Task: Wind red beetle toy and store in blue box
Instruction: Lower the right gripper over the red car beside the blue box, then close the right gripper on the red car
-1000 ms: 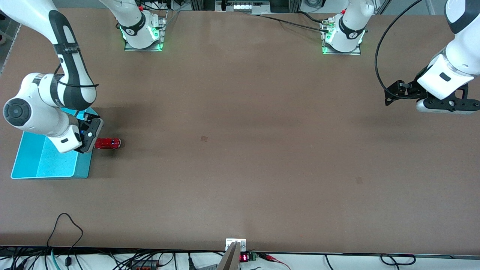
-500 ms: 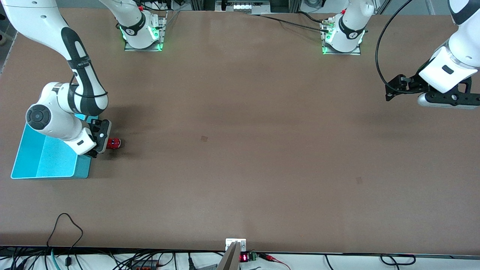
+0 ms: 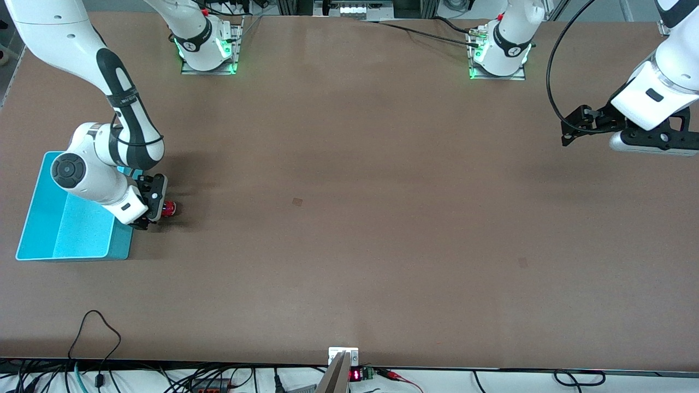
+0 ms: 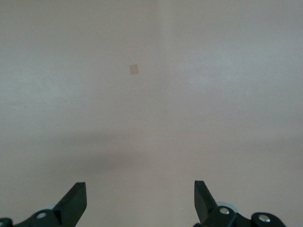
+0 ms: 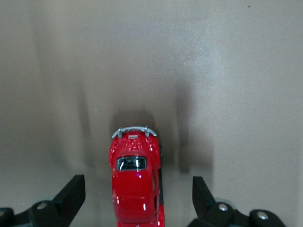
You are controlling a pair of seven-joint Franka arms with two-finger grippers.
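You have the right gripper [image 3: 154, 208] low over the red beetle toy [image 3: 170, 208], which stands on its wheels on the brown table [image 3: 349, 218], just beside the blue box [image 3: 65, 240] at the right arm's end of the table and outside it. In the right wrist view the toy [image 5: 136, 182] sits between the 2 fingertips [image 5: 72, 191], with clear table showing on either side of it, so the jaws are spread wide and grasp nothing. The point to check is alignment: the toy's long axis runs down the middle of the gap, parallel to the fingers, so a closing stroke would meet its 2 long flanks, which I judge to be the correct hold for rolling it to wind it. It lies slightly off centre, closer to 1 finger than the other, so expect that finger to touch first and nudge the car sideways. Its end with the silvery bumper points away from the wrist, while the other end runs out of that view. The left gripper [image 3: 644, 143] waits in the air over the left arm's end of the table, released and empty [image 4: 140, 198], well apart from the toy. The right arm is plainly the nearer one for this pick.
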